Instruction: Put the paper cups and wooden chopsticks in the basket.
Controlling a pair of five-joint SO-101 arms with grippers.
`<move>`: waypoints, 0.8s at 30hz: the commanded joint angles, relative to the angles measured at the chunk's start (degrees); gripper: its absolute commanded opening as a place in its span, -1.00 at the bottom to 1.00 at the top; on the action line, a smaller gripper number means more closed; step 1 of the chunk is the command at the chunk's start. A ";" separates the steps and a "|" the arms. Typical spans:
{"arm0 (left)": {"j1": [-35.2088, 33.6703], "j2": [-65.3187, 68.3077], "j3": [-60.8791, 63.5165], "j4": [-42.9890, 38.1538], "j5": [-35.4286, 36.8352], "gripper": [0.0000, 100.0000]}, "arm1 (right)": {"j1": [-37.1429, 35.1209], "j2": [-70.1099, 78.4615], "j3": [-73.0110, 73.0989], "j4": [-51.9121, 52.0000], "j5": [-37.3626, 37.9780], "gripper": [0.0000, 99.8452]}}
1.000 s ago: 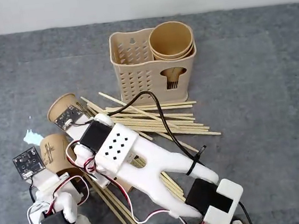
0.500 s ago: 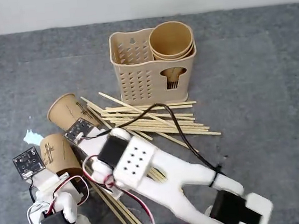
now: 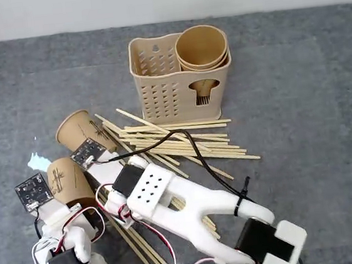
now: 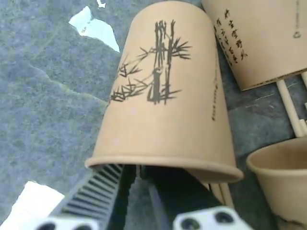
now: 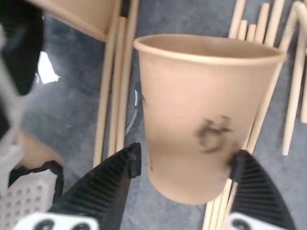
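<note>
A beige slotted basket (image 3: 159, 89) stands at the back with stacked paper cups (image 3: 201, 46) in one compartment. Wooden chopsticks (image 3: 184, 145) lie scattered in front of it. Two paper cups lie on their sides at the left, one farther back (image 3: 80, 129) and one nearer (image 3: 67, 177). My left gripper (image 4: 136, 175) is shut just at the rim of the nearer cup (image 4: 163, 105), which bears a bamboo drawing. My right gripper (image 5: 184, 158) has its fingers against both sides of a third paper cup (image 5: 192, 96), which lies on chopsticks (image 5: 117, 86) under the right arm (image 3: 164, 199).
The grey mat (image 3: 301, 125) runs bare to the right of the basket. A pale scrap (image 3: 39, 161) lies by the left cups. The right arm's black cable (image 3: 197, 152) loops over the chopsticks. The left arm (image 3: 62, 251) sits at the front left corner.
The right arm drew back from the far cup toward the front, then settled slightly left. The left arm and the two cups at the left stayed put.
</note>
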 commanded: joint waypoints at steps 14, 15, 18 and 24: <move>-0.35 -1.05 -1.10 -1.23 0.00 -0.97 | 1.10 8.48 -3.87 -2.51 0.53 -0.22; -0.35 -1.05 -1.10 -1.23 0.00 -0.97 | 1.10 9.10 -4.31 -2.42 0.53 -0.22; -0.35 -1.05 -1.10 -1.23 0.00 -0.97 | 1.10 9.27 -5.36 -0.22 0.53 -0.23; -0.35 -1.05 -1.10 -1.23 0.00 -0.97 | 1.19 9.19 -11.08 8.31 0.53 -0.58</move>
